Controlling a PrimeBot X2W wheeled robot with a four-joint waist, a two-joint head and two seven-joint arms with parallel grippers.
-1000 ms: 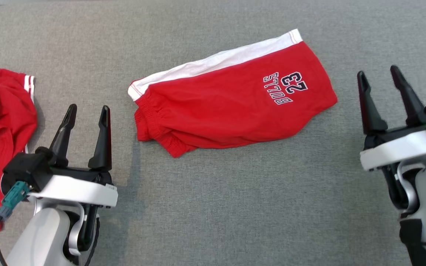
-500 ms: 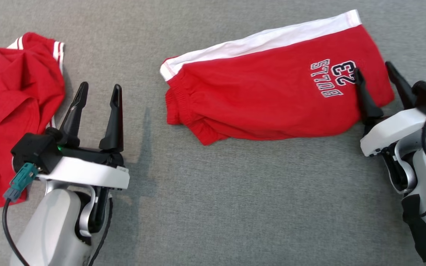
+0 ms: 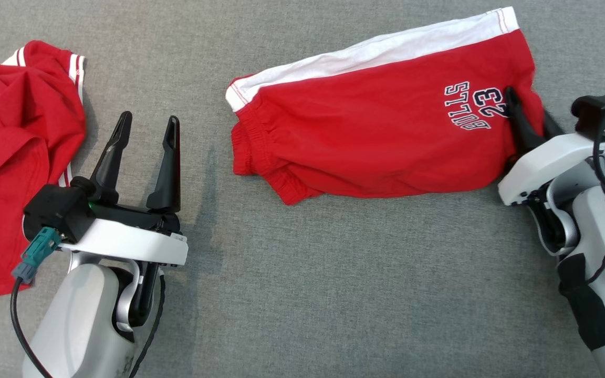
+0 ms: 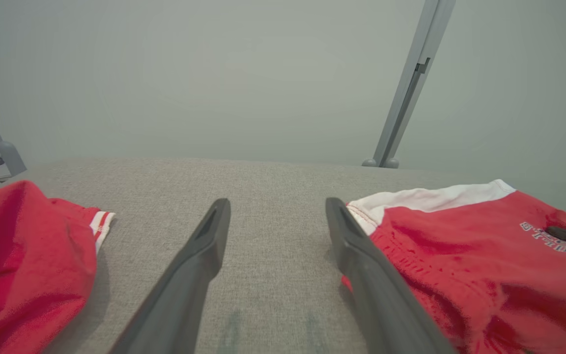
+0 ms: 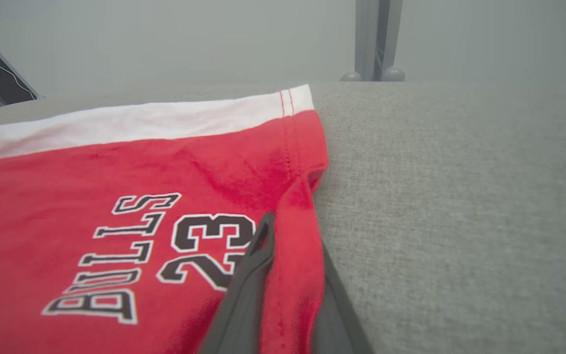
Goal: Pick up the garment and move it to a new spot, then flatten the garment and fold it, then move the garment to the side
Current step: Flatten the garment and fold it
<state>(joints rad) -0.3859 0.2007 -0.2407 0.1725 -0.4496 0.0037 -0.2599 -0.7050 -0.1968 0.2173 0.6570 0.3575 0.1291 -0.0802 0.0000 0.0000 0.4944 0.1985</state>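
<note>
The garment is a pair of red shorts (image 3: 376, 131) with a white side band and "BULLS 23" print, lying flat on the grey cloth surface (image 3: 302, 289). My right gripper (image 3: 528, 113) is at its right hem, shut on a raised fold of red cloth. In the right wrist view that fold of the shorts (image 5: 91, 172) stands between the two fingers of my right gripper (image 5: 293, 236). My left gripper (image 3: 149, 119) stands open above bare surface, left of the shorts' waistband. In the left wrist view the left gripper (image 4: 278, 204) holds nothing, and the shorts (image 4: 460, 255) lie to its right.
A second red garment (image 3: 13, 147) with white-striped trim lies crumpled at the far left, close to my left arm, and appears as a red heap (image 4: 22, 255) in the left wrist view. A grey metal post (image 4: 406, 98) stands beyond the far edge.
The head camera has shifted. My right gripper has come in from the right over the shorts' hem and closed on a fold of it. The left gripper stays open in place.
</note>
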